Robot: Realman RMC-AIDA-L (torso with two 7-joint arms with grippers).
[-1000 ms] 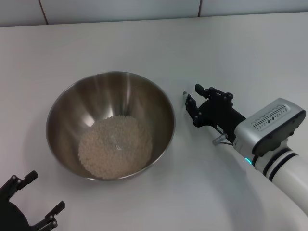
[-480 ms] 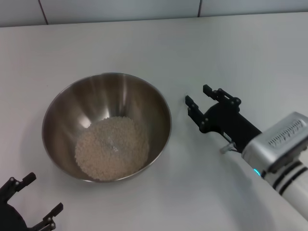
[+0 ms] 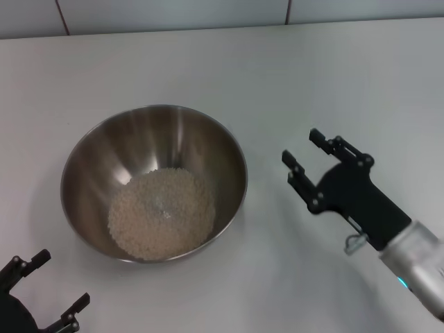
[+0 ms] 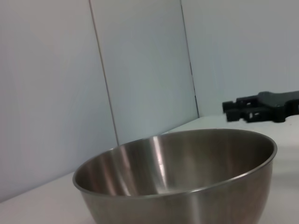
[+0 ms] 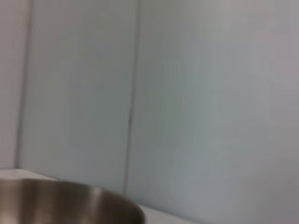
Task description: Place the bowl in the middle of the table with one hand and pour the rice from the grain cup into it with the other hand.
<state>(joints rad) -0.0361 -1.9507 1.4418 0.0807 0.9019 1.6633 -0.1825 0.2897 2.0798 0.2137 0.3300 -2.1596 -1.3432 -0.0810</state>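
The steel bowl (image 3: 154, 139) sits on the white table (image 3: 291, 69), left of centre, with a heap of rice (image 3: 163, 211) in its bottom. My right gripper (image 3: 302, 146) hovers open and empty to the right of the bowl, apart from its rim. The left gripper (image 3: 61, 279) is open at the near left corner, below the bowl, holding nothing. In the left wrist view the bowl (image 4: 187, 186) fills the foreground and the right gripper (image 4: 254, 106) shows behind it. The right wrist view catches only the bowl's rim (image 5: 70, 203). The grain cup is out of view.
A tiled wall (image 3: 208, 14) runs along the far edge of the table. Bare tabletop lies behind the bowl and to its right around the right arm (image 3: 409, 257).
The right gripper has drawn back from the bowl's side, toward the right and the near edge. The left gripper barely moved at the corner. The bowl shifted slightly left.
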